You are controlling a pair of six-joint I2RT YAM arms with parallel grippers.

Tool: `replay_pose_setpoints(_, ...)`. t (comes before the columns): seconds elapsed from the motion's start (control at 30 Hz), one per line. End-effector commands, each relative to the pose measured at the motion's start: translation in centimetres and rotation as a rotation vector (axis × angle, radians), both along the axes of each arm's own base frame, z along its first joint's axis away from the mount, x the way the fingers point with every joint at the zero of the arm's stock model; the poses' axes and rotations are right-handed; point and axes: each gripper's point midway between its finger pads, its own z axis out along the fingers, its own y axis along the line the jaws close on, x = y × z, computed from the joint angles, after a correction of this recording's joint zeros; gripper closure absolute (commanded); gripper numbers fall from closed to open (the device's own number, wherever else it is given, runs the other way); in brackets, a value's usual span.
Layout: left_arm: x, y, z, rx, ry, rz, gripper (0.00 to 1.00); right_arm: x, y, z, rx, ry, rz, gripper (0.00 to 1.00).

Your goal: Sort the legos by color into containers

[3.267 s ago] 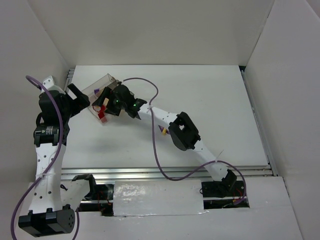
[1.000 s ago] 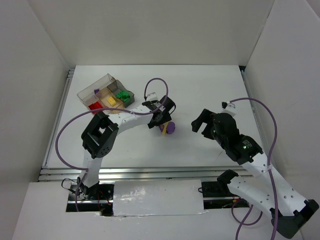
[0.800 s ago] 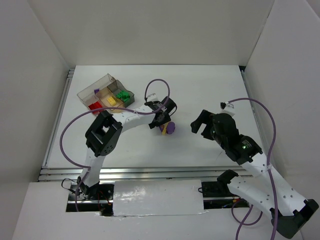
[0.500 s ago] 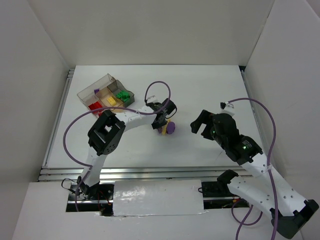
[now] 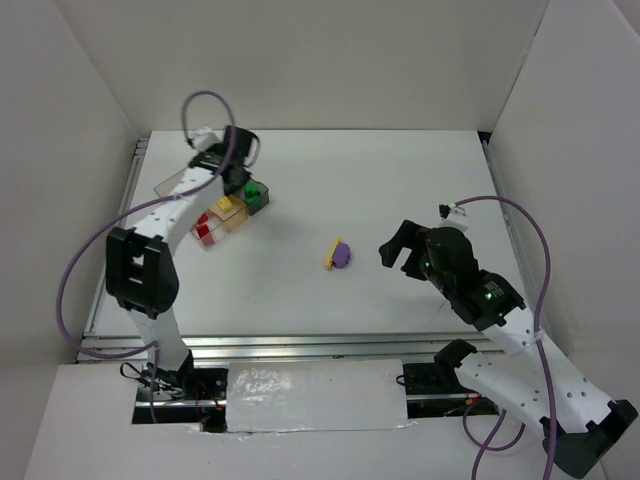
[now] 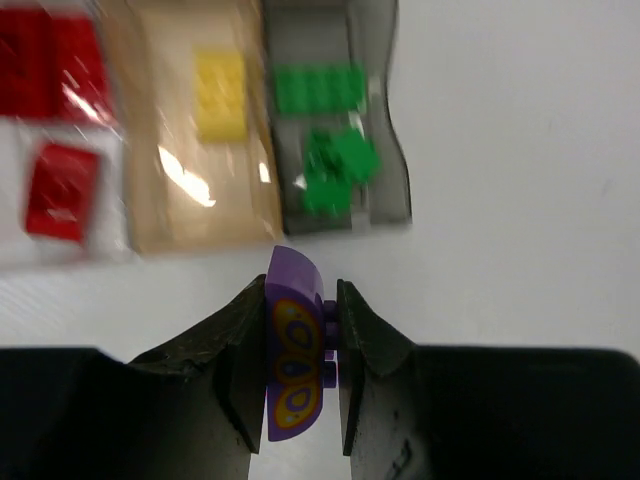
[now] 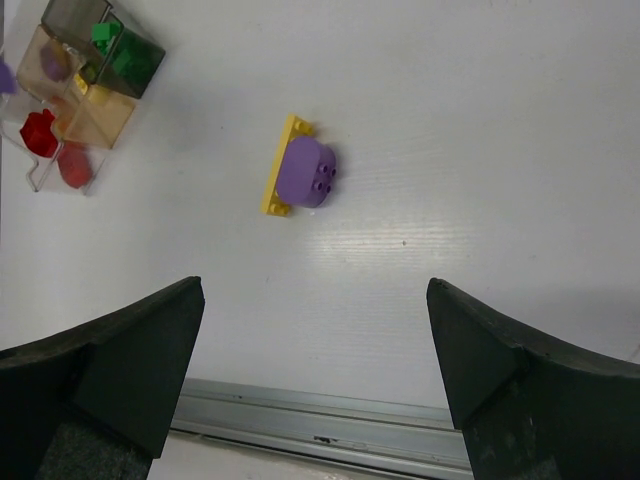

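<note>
Left wrist view: a purple brick (image 6: 295, 370) printed with yellow ovals stands on edge, pinched between the two fingers of the left tool (image 6: 300, 292), whose jaws are narrowed tight against its sides. It hangs just off one long edge of the tray (image 6: 235, 205), in line with the wall between the tan and the smoky grey compartments; I cannot tell how high above the table it is. Inside the tray, the grey compartment holds green bricks (image 6: 322, 88), one flat strip and a loose cluster nearer the tool. The tan compartment beside it holds one yellow brick (image 6: 221, 95), and the clear compartment on the other side of the tan one holds red bricks (image 6: 62, 190). In the top external view the left tool sits over the tray's green end, toward the rear left of the table (image 5: 420, 170). Well apart from the tray, toward the middle of the table, lies a domed purple piece (image 7: 308, 172) joined to a yellow plate (image 7: 275, 195) along one side. The right tool (image 5: 400, 250) hovers on the side of that piece away from the tray, near but not touching it. The right wrist view shows its fingers (image 7: 130, 360) spread wide with nothing between them.
</note>
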Motion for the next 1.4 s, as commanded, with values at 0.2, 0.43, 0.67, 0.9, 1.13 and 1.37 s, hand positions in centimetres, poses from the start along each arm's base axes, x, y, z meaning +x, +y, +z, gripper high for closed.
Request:
replay_pose_setpoints(0.2, 7.8, 16.3, 3.5, -0.045, -0.148, 0.176, 0.93, 1.1, 2.2, -0.3, 0.038, -0.006, 0.073, 0.0)
replay_pose_setpoints(0.43, 12.2, 20.1, 1.3, -0.072, -0.164, 0.152, 0.8, 1.3, 2.8, -0.1, 0.035, -0.003, 0.104, 0.0)
replay_pose_setpoints(0.67, 13.7, 20.2, -0.1, -0.077, -0.183, 0.123, 0.51, 2.2, 3.4, -1.0, -0.002, 0.036, 0.115, 0.0)
replay_pose_setpoints(0.9, 13.3, 21.2, -0.4, -0.061, -0.18, 0.145, 0.09, 2.8, 4.2, -1.4, -0.004, 0.054, 0.14, 0.0)
replay_pose_setpoints(1.13, 11.3, 19.9, 7.6, -0.083, -0.302, 0.077, 0.01, 3.4, 4.9, -2.4, -0.007, 0.083, 0.143, 0.0)
replay_pose_setpoints(1.37, 4.9, 3.5, 11.4, -0.033, -0.296, -0.374, 0.01, 4.9, 4.5, -3.8, -0.019, 0.136, 0.044, 0.0)
